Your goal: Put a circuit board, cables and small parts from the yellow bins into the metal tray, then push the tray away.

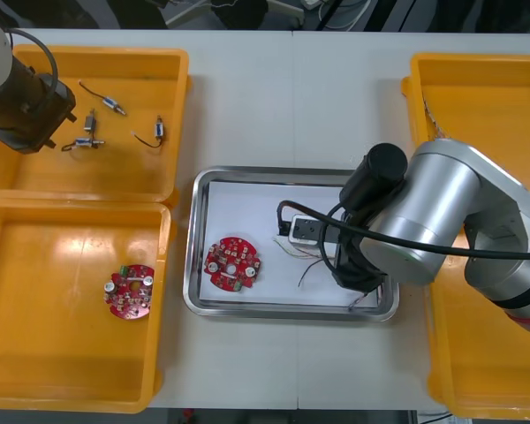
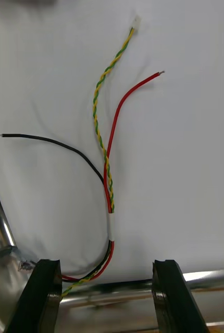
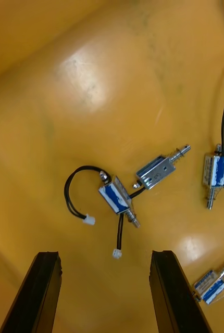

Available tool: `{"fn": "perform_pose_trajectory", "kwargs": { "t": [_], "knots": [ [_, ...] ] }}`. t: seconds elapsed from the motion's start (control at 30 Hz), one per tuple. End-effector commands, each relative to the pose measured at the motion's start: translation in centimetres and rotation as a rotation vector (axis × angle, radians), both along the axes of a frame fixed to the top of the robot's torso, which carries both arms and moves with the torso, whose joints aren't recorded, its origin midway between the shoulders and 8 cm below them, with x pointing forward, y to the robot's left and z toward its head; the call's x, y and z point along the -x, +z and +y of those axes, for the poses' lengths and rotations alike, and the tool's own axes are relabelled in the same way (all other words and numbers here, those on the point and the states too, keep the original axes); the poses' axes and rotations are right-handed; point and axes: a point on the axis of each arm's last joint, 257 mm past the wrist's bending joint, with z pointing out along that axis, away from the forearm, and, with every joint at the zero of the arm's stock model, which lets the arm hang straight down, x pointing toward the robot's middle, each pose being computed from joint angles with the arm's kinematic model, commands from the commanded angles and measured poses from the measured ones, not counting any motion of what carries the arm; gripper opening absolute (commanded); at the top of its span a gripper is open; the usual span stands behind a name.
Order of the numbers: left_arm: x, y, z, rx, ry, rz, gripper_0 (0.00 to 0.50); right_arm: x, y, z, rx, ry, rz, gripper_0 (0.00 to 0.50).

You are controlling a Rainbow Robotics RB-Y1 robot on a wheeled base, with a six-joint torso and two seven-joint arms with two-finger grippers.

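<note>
From above, the silvery right arm point(image 1: 442, 212) hangs over the shiny rectangular metal tray point(image 1: 197, 247), whose white floor holds a round red circuit board point(image 1: 232, 263) and thin cables point(image 1: 309, 261). The left arm point(image 1: 22, 102) is over the far left yellow bin point(image 1: 141, 62). At the right wrist, the right tool point(image 2: 106, 265) stands apart over a loose twisted cable point(image 2: 104, 104). At the left wrist, the left tool point(image 3: 104, 257) stands apart above boxy small metal parts point(image 3: 154, 171) with black leads.
</note>
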Motion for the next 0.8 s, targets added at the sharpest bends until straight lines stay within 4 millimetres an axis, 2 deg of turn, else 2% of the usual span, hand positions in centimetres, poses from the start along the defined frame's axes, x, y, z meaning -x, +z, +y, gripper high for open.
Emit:
{"fn": "perform_pose_trajectory", "kwargs": {
  "t": [0.03,0.17,0.27,0.37,0.4,0.57,0.8],
  "knots": [
    [-2.7,3.2,-1.0,0.009,-0.034,-0.085,0.500,-0.4,4.7,0.4,-0.061,-0.038,-0.037,0.500],
    [-3.3,2.9,-0.8,0.024,-0.023,-0.090,0.500,0.0,6.8,-0.8,-0.079,-0.080,0.002,0.500],
    [-3.4,2.7,-0.7,0.023,-0.018,-0.089,0.500,-0.7,8.8,-0.6,-0.133,-0.093,-0.013,0.500],
    [-3.3,2.1,-0.9,0.015,-0.021,-0.076,0.500,-1.8,11.9,-0.8,-0.206,-0.117,-0.043,0.500],
    [-3.3,2.0,-1.0,0.012,-0.023,-0.073,0.500,-2.0,12.4,-0.9,-0.215,-0.121,-0.050,0.500],
    [-3.8,1.6,-1.7,0.004,-0.034,-0.086,0.500,-3.1,15.7,-3.6,-0.285,-0.212,-0.083,0.500],
    [-4.6,1.3,-2.2,0.006,-0.041,-0.113,0.500,-3.8,17.8,-7.8,-0.331,-0.396,-0.115,0.500]
  ]
}}
